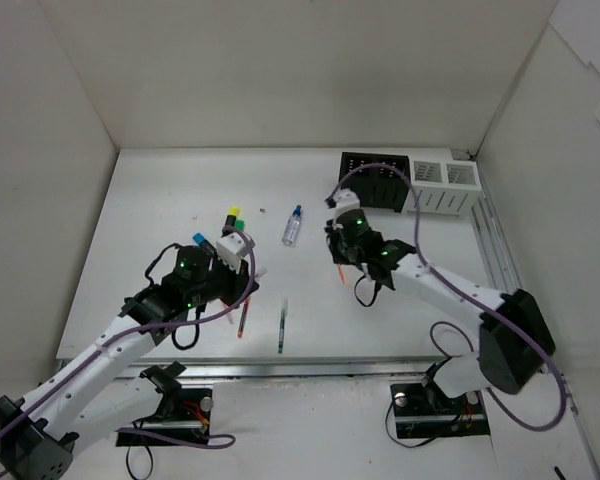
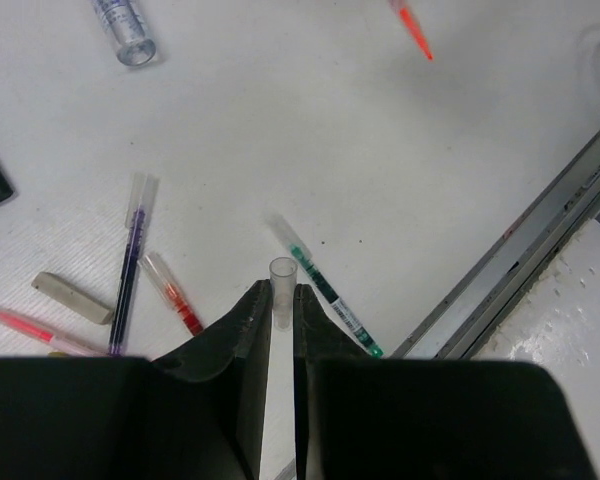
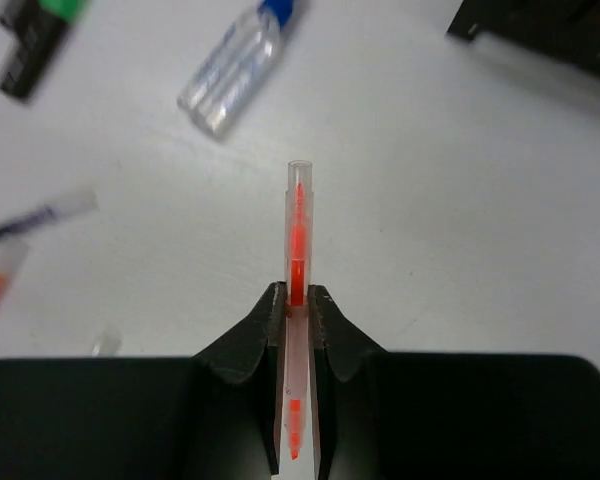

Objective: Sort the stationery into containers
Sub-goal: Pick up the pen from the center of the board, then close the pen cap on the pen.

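Observation:
My left gripper [image 2: 281,297] is shut on a clear thin pen [image 2: 281,275], held well above the table; in the top view it [image 1: 238,272] is left of centre. A green pen [image 2: 325,287], a red pen [image 2: 170,292], a purple pen [image 2: 130,262] and a tan eraser [image 2: 72,298] lie around it. My right gripper [image 3: 297,297] is shut on an orange pen [image 3: 297,230], lifted near the table's middle [image 1: 340,258]. The clear blue-capped bottle [image 1: 293,226] lies between the arms. The black organiser [image 1: 377,180] and two white bins [image 1: 427,185] [image 1: 460,185] stand at the back right.
Highlighters with yellow [image 1: 233,213], green [image 1: 240,225] and blue [image 1: 199,239] caps lie by the left arm. A metal rail [image 2: 540,250] runs along the table's near edge. White walls enclose the left, back and right sides.

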Available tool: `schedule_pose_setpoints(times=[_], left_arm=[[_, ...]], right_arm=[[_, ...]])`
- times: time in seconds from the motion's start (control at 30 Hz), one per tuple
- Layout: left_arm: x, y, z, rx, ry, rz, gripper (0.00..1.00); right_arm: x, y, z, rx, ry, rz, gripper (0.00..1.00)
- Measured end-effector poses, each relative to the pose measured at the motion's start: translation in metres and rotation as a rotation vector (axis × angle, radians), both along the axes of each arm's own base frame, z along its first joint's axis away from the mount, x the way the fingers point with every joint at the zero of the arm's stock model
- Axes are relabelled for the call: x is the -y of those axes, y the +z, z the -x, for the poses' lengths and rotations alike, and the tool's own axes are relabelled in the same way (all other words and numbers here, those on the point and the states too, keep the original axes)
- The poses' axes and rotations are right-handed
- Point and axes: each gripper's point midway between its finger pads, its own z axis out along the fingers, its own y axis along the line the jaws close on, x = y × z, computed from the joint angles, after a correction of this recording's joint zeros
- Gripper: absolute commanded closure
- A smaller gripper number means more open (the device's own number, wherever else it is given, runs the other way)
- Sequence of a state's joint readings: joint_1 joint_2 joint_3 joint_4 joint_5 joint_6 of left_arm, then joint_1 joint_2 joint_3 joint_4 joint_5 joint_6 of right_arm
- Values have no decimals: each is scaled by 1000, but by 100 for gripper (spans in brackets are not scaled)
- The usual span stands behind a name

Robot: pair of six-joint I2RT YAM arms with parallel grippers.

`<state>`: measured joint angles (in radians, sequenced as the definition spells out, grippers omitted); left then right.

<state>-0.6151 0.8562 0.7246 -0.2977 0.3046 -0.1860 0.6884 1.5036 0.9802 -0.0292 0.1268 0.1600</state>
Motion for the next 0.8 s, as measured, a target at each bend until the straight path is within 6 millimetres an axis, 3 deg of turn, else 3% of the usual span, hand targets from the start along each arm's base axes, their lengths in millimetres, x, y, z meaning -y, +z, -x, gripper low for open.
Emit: schedule_pose_setpoints(times=[0.17, 0.27, 0.5, 0.8], left_arm=[[16, -1, -4, -1, -73, 24, 98], [32, 3, -8, 10, -150, 50, 98], [68, 16, -14, 55, -355, 124, 97], [90, 28, -25, 54, -446, 168, 97]], right_arm=[[13, 100, -24, 282, -154, -379, 100], [12, 137, -34, 365, -205, -554, 100], [-7, 173, -39, 392, -219, -860, 100], [-29, 186, -36, 390, -139, -1041, 100]])
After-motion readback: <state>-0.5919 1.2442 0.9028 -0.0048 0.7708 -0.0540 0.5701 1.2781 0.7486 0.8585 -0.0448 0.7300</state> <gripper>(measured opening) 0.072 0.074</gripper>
